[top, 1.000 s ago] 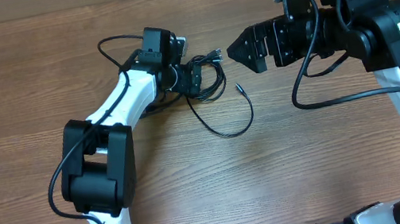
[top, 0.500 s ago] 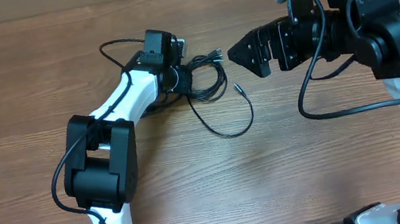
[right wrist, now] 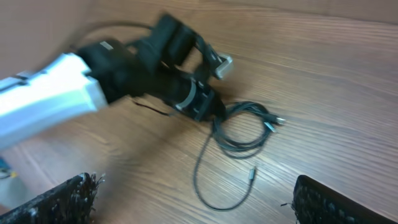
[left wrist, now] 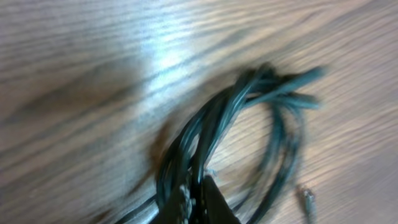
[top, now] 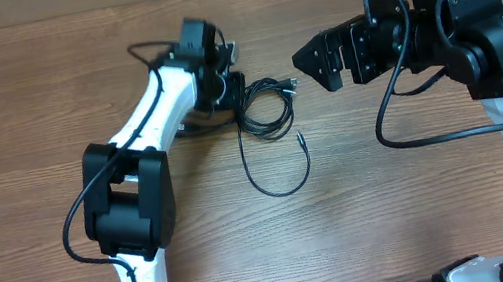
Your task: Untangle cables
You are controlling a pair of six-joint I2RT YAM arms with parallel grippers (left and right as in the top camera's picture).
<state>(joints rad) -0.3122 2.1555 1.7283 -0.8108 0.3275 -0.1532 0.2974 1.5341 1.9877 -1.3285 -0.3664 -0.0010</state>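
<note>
Cables (top: 265, 108), thin, black and glossy, lie looped on the wood-grain table (top: 25, 116), their bundle pinched in our left claw (top: 240, 95). One loose strand curls away from that claw to a small plug (top: 300, 136). Beyond the bundle from that claw, our right claw (top: 307, 59) hangs wide open.
</note>
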